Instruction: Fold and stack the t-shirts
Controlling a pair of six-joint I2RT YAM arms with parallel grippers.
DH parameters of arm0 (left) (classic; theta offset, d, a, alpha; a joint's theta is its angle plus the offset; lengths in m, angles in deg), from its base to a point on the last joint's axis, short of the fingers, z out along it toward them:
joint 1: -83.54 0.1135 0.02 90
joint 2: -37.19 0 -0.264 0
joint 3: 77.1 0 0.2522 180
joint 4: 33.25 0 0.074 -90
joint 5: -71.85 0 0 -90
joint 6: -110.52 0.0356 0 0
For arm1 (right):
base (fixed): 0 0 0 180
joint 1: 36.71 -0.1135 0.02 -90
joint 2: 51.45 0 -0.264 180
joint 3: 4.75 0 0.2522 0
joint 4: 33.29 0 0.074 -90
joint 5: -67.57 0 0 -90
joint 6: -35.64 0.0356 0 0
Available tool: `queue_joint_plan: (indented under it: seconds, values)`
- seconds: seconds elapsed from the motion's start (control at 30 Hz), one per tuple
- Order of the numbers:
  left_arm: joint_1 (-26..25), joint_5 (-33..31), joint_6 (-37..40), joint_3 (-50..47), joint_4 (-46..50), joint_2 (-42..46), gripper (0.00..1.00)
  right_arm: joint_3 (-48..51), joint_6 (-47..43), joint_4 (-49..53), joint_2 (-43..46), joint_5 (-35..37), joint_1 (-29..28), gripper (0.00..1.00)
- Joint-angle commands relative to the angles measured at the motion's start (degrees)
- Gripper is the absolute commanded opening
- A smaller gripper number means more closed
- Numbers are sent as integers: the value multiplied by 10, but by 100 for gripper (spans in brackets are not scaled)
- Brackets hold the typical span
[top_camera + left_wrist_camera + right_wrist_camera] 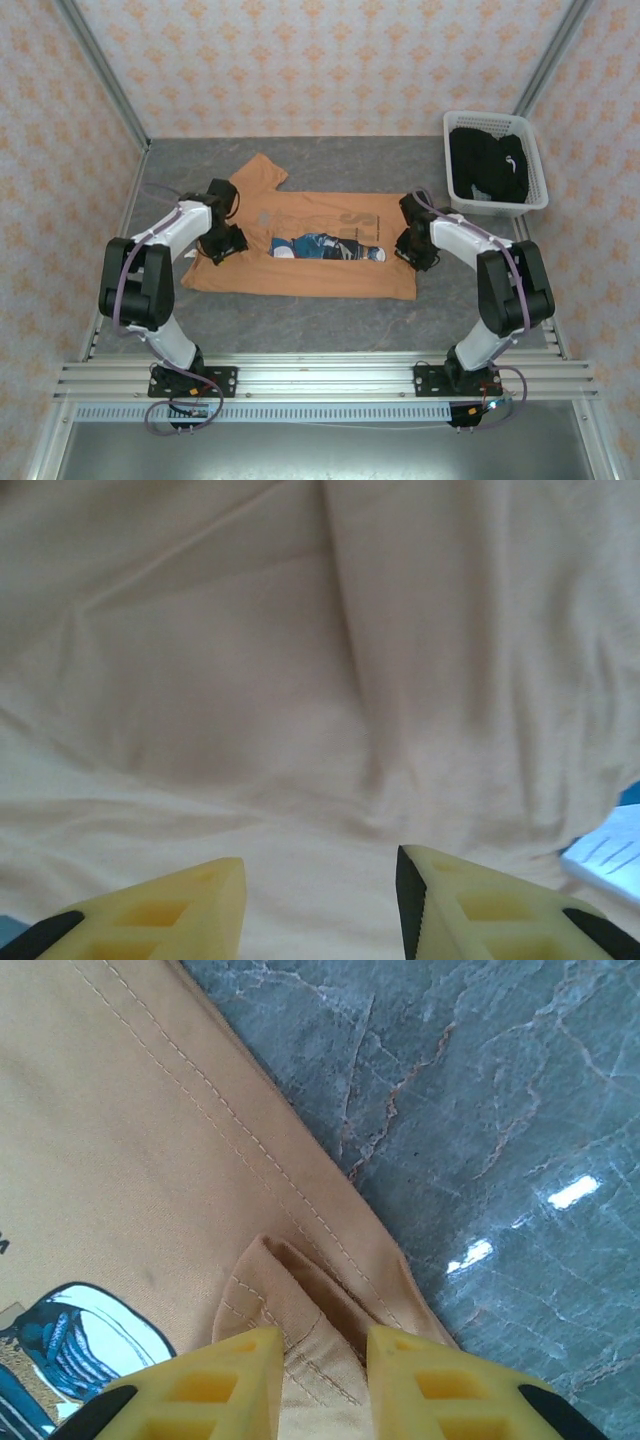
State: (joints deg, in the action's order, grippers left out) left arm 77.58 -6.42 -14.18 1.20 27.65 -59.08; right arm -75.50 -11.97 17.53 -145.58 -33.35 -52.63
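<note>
The right fingers (215, 1380) are closing around a raised fold of the hem of the orange t-shirt (310, 215). The left fingers (170, 910) stand apart, released, above its cloth at the left side. The shirt lies flat on the table (400, 160), with the print upward. A black t-shirt (485, 165) lies in the white basket (537, 175), well apart.

Orange-tan cloth t-shirt (300, 272): faint large lettering across the chest, one letter looks like "S", the rest unreadable. Black cloth t-shirt (480, 165): white curved mark (512, 165), no words.
</note>
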Motion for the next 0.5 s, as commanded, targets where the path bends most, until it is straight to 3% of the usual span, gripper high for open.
queue_joint_plan:
  seconds: [0.0,0.47]
  values:
    - [9,-13,-7,-10,14,25,45,1,-5,-7,-14,24,3,24]
    - [18,-61,-4,-28,23,39,45,-5,10,-10,-2,43,3,4]
